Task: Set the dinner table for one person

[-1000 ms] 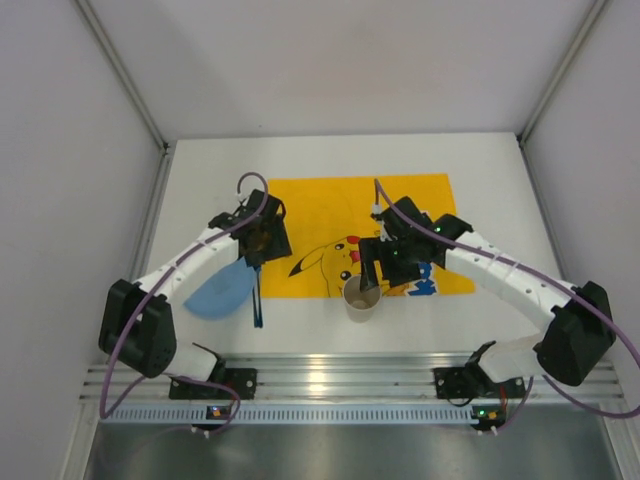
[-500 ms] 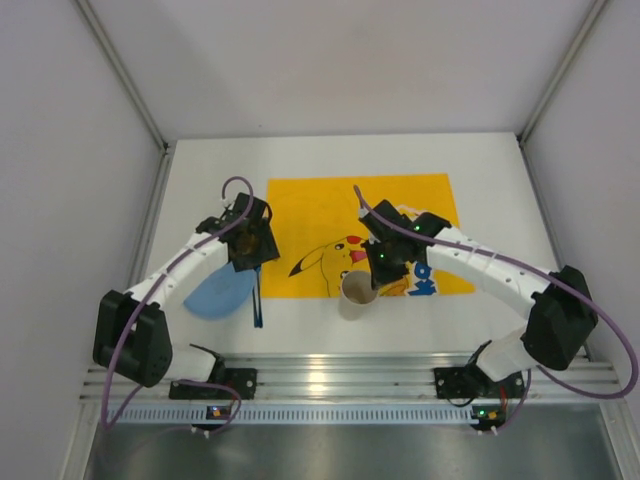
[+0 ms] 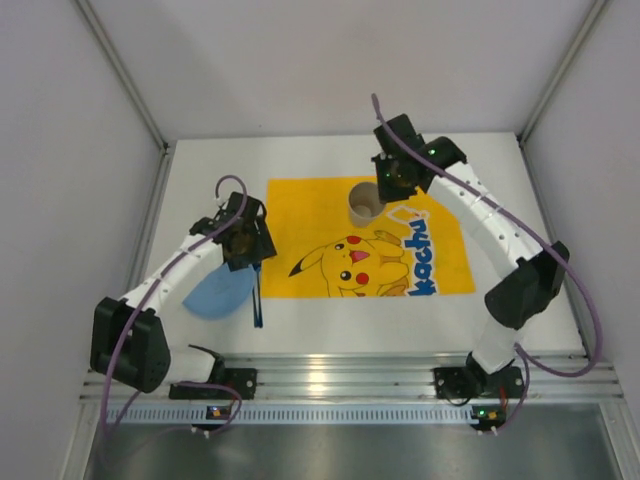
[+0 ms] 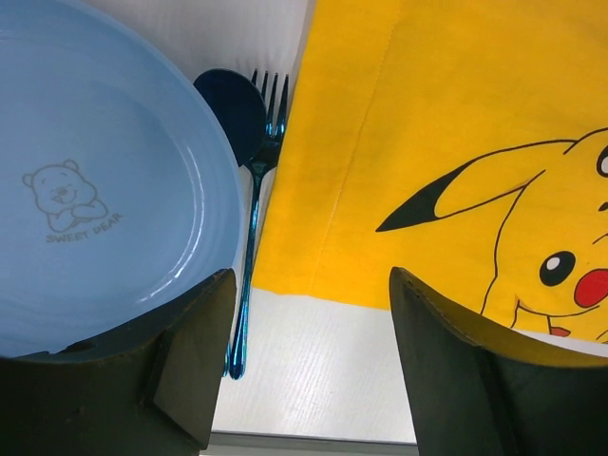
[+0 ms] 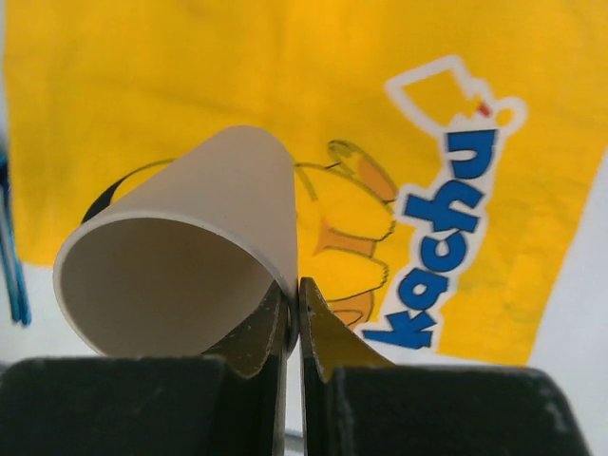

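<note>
A tan paper cup (image 3: 364,203) hangs over the far part of the yellow Pikachu mat (image 3: 310,205), and my right gripper (image 3: 384,196) is shut on its rim. In the right wrist view the fingers pinch the cup (image 5: 180,256) wall at its right edge, right gripper (image 5: 293,318). My left gripper (image 3: 245,250) hovers open over the mat's left edge, holding nothing. Below the left gripper (image 4: 313,351) lie a light blue plate (image 4: 95,180), a dark blue spoon (image 4: 233,104) and a blue fork (image 4: 258,180) on the white dinner table (image 4: 323,361).
The plate (image 3: 220,292) and the cutlery (image 3: 258,300) lie side by side on the dinner table (image 3: 520,180) just left of the mat. Grey side panels and a silver rail (image 3: 340,375) at the near edge bound the tabletop.
My right gripper closed on the cup's rim and carried it from the mat's near edge to its far part. My left gripper drifted slightly left.
</note>
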Robot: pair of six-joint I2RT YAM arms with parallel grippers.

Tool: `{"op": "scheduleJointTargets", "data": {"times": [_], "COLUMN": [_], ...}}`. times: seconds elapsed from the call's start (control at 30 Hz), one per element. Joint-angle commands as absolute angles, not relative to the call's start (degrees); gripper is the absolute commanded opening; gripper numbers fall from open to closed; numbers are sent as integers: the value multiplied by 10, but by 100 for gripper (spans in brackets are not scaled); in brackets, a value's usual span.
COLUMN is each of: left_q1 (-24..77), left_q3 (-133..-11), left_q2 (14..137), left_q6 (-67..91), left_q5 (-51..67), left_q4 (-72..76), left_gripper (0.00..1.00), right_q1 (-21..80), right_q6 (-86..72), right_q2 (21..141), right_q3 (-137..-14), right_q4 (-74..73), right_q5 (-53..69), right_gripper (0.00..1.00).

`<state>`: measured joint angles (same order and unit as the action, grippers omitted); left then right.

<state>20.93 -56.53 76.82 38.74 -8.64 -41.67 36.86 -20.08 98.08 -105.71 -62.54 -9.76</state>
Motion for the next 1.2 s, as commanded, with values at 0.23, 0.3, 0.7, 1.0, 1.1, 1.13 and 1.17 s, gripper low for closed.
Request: {"op": "scheduleJointTargets", "data": {"times": [0.23, 0.3, 0.7, 1.0, 1.1, 1.13, 1.17], "left_q1": [153, 149, 145, 146, 145, 145, 145], "left_q3": [-572, -570, -575, -576, -577, -577, -577], "left_q2": [739, 739, 759, 761, 772, 780, 787], "left_q6": [358, 353, 353, 348, 345, 344, 343], "left_q5": [-83, -81, -80, -87, -91, -91, -93], "left_q4": [-435, -436, -446, -445, -447, -452, -453], "left_gripper": [73, 73, 72, 72, 72, 72, 71], "right_q1": [137, 114, 55, 54, 53, 53, 54], "right_q6": [-194, -199, -219, -227, -227, -226, -227], "right_q2": [1104, 1145, 1250, 1215, 1209, 1206, 1199], "right_q3": [-1179, -1204, -1254, -1166, -1160, -1161, -1162], "right_q4": [-617, -618, -592, -563, -567, -566, -567], "right_q5": [-149, -153, -142, -77, -68, -67, -68], "right_gripper": [0, 0, 0, 20, 72, 78, 84]}}
